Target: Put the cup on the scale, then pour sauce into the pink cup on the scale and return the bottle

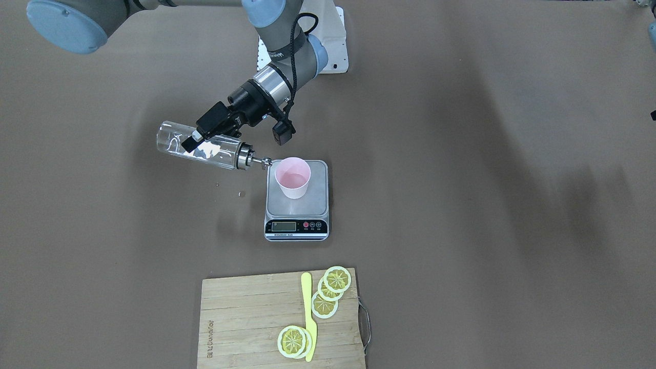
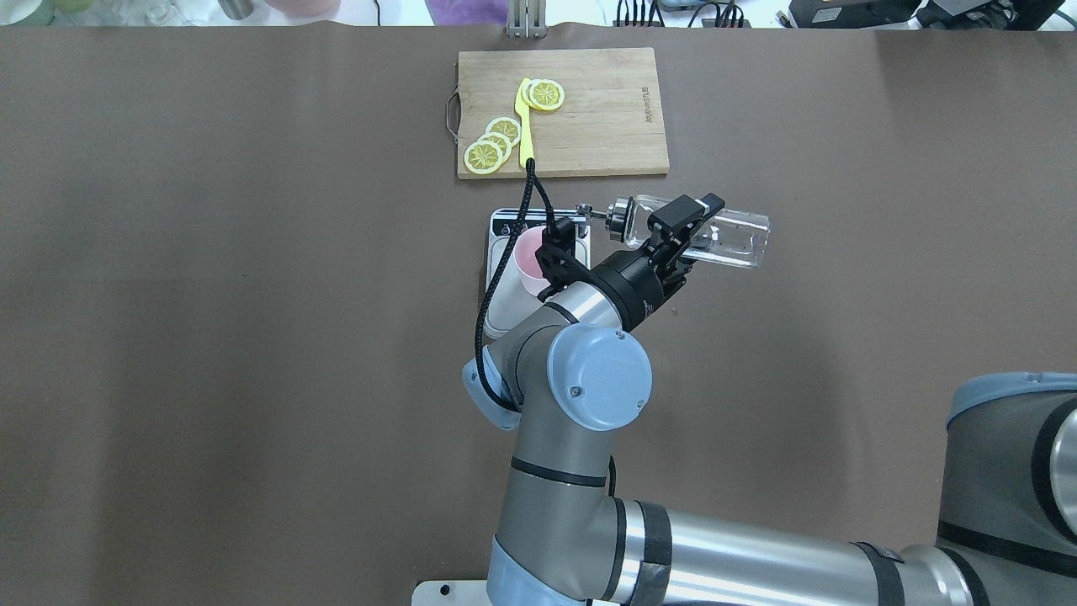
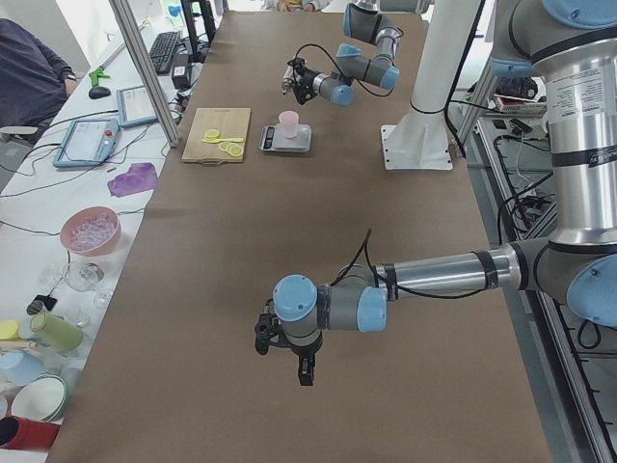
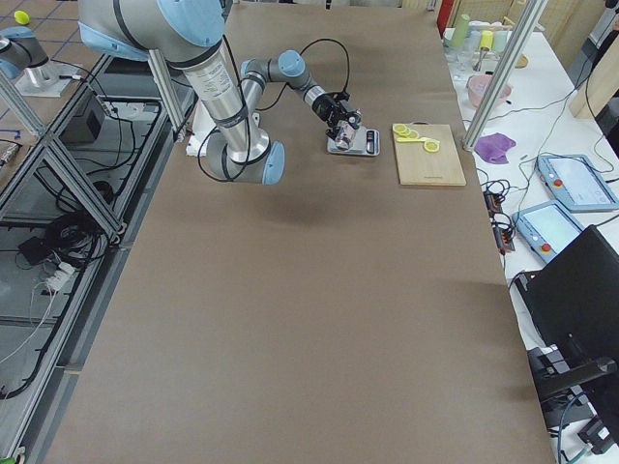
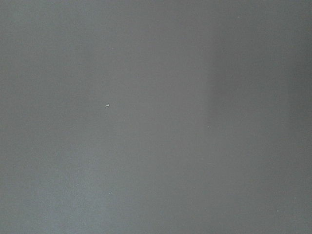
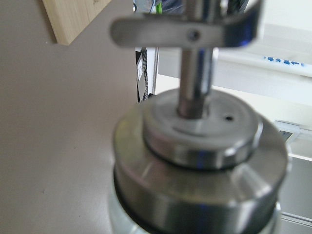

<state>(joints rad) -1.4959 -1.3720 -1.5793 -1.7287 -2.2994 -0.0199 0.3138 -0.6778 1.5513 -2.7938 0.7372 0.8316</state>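
My right gripper (image 1: pixel 193 139) is shut on the clear glass bottle (image 1: pixel 202 148) and holds it nearly level above the table. The bottle's metal spout (image 1: pixel 262 162) reaches the rim of the pink cup (image 1: pixel 292 177). The cup stands upright on the steel scale (image 1: pixel 297 205), with a little liquid in it. In the overhead view my right gripper (image 2: pixel 683 225) grips the bottle (image 2: pixel 724 238), and my arm hides part of the cup (image 2: pixel 528 261) and the scale (image 2: pixel 503 225). The right wrist view is filled by the metal cap (image 6: pixel 200 161). My left gripper (image 3: pixel 285 349) shows only in the exterior left view; I cannot tell its state.
A wooden cutting board (image 1: pixel 246 328) with lemon slices (image 1: pixel 330 292) and a yellow knife (image 1: pixel 309 318) lies on the operators' side of the scale. Small droplets (image 1: pixel 241 193) lie on the table beside the scale. The left wrist view shows only bare table.
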